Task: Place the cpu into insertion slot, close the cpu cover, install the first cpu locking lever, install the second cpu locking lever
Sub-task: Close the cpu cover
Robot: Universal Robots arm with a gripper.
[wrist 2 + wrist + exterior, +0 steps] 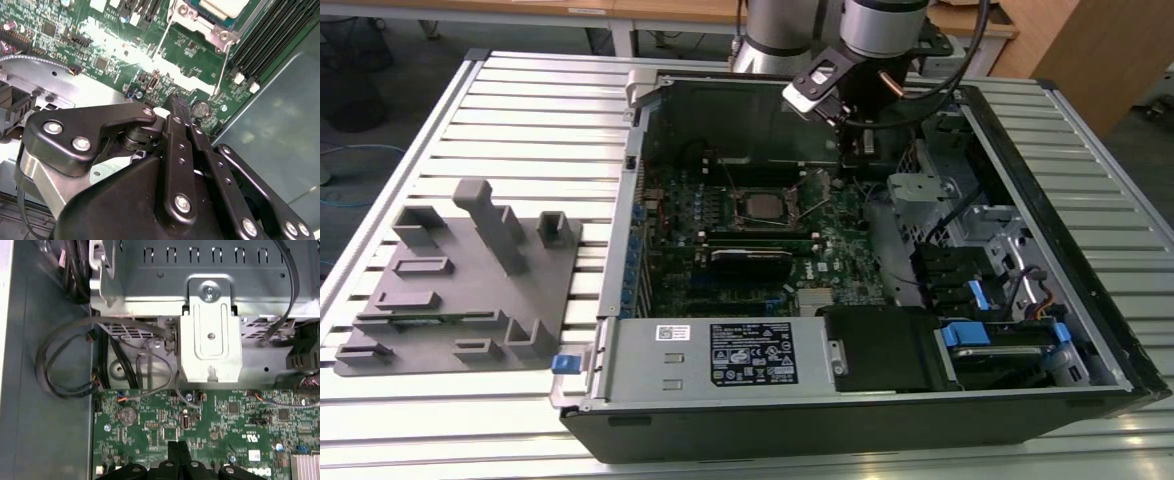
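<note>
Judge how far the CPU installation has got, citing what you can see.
The cpu looks already seated, its silvery top showing through the cpu cover, which seems down around it. In hand: nothing; the gripper, shut and empty, hovers over the circuit board away from the cpu. Left: two thin wire levers seem to stand unlatched, so both lockings look undone.

The cpu (757, 203) has a dull silvery metal top; the board (847, 240) is glossy green. At nine o'clock from the case (854, 440), a matt grey plastic fixture (460, 280) lies on the ribbed metal table (400, 420).
</note>
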